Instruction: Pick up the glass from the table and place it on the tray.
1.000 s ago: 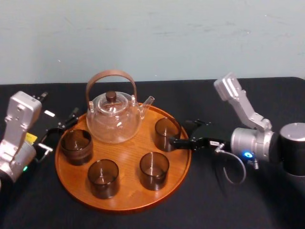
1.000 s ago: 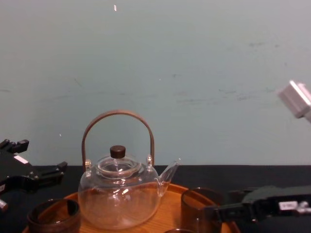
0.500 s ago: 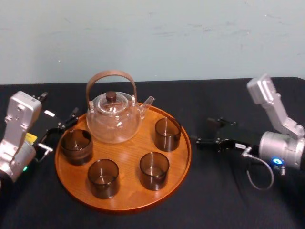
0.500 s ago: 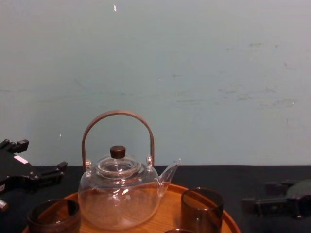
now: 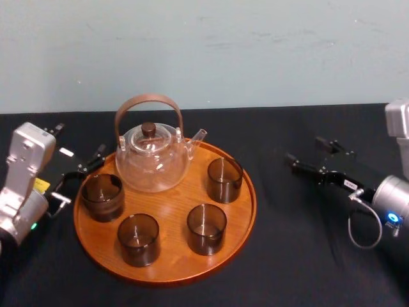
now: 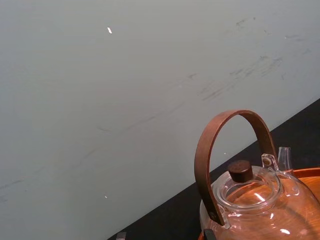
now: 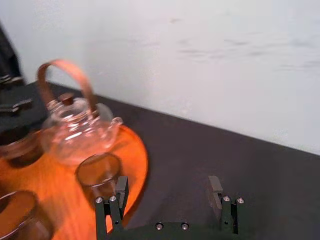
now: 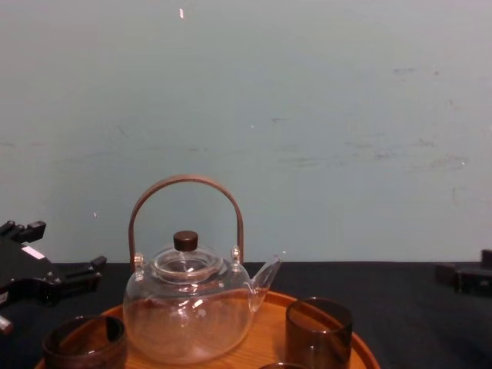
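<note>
At the left side of the flat matte black desk (image 5: 287, 262) you find the left gripper (image 5: 78, 141). Its black fingers are spread with nothing between them, and it sits just beside the rim of the large round orange-brown wooden tray (image 5: 167, 208). The tray has a smooth grained face and a low raised rim, and it lies flat on the desk.

Four short cylindrical glasses of smoked brown stand upright on the tray, each apart from the others:
- the leftmost glass (image 5: 102, 196) near the left rim;
- the front-left glass (image 5: 138, 238);
- the front-right glass (image 5: 206, 228);
- the right-rear glass (image 5: 224, 180) close to the right rim.

At the back of the tray stands the rounded clear glass teapot (image 5: 153, 163). It has an arched brown handle, a dark round lid knob, and a spout that points toward the right-rear glass.

To the right, well apart from the tray, the right gripper (image 5: 308, 150) is over the bare desk. Its two straight black fingers are spread wide and hold nothing.
</note>
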Robot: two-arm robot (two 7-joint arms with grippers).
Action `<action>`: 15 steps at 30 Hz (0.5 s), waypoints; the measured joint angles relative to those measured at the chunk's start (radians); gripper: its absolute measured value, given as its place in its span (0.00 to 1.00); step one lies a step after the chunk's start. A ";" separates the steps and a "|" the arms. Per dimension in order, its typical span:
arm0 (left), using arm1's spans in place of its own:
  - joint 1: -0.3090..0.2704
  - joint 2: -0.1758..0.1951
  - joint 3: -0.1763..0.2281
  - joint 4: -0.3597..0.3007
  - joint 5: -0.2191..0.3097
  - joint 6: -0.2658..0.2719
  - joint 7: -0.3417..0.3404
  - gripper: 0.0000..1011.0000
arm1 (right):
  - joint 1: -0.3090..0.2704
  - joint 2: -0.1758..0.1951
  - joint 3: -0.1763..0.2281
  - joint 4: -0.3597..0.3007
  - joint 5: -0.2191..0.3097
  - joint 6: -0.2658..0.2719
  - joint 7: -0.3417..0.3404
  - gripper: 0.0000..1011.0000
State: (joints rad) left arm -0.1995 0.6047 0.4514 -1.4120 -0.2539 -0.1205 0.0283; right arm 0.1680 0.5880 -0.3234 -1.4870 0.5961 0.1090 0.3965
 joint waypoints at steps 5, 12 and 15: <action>0.000 0.000 0.000 0.000 0.000 0.000 0.000 0.99 | -0.030 -0.029 0.030 0.000 -0.014 -0.032 -0.052 0.99; 0.000 0.000 0.000 0.000 0.000 0.000 0.000 0.99 | -0.051 -0.069 0.054 0.014 -0.026 -0.043 -0.094 0.99; 0.000 0.000 0.000 0.000 0.000 0.000 0.000 0.99 | -0.053 -0.082 0.058 0.021 -0.034 -0.041 -0.102 0.99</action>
State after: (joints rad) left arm -0.1995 0.6047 0.4514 -1.4120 -0.2539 -0.1205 0.0283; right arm 0.1149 0.5065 -0.2651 -1.4665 0.5623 0.0677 0.2945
